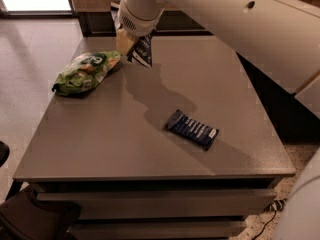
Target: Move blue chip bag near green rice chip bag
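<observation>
The blue chip bag [142, 51], dark navy foil with white print, hangs from my gripper [130, 43] above the far left part of the grey table [115, 144]. The gripper is shut on the bag's middle, and one tan fingertip [124, 42] shows to the left of the bag. The green rice chip bag [86, 72], puffy light green with a round logo, lies on the table's far left, just left of and below the held bag. The two bags are close together but apart.
A small flat dark blue bar wrapper [193, 129] with white stripes lies at the table's right middle. My white arm [235, 29] crosses the upper right. A dark cabinet stands behind the table, and light floor lies to the left.
</observation>
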Robot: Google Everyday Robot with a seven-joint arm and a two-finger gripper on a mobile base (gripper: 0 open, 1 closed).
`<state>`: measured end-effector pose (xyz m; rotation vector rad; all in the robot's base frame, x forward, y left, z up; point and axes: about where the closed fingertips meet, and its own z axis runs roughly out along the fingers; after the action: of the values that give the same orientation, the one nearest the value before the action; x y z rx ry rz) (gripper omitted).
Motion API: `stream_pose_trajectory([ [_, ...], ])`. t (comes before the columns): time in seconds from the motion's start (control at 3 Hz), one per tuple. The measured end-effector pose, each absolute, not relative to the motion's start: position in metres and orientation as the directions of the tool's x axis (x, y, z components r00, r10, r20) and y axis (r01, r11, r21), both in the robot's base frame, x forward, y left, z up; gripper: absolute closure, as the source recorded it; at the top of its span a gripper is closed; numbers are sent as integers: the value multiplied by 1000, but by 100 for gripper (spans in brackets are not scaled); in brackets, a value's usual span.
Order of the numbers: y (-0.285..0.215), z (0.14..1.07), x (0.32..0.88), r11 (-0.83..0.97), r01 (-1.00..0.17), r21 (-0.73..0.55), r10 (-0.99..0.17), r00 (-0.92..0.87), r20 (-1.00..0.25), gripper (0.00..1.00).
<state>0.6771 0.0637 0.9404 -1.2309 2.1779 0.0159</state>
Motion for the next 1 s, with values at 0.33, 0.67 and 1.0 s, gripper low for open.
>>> stream_pose_trajectory([
  [0.33,65,913,699,577,-772,-266,-774,-411,-482,100],
  [0.67,89,892,689,615,-761,-206,-733,-455,-505,98],
  [1.0,126,879,671,640,-757,-133,-674,-471,-569,69],
])
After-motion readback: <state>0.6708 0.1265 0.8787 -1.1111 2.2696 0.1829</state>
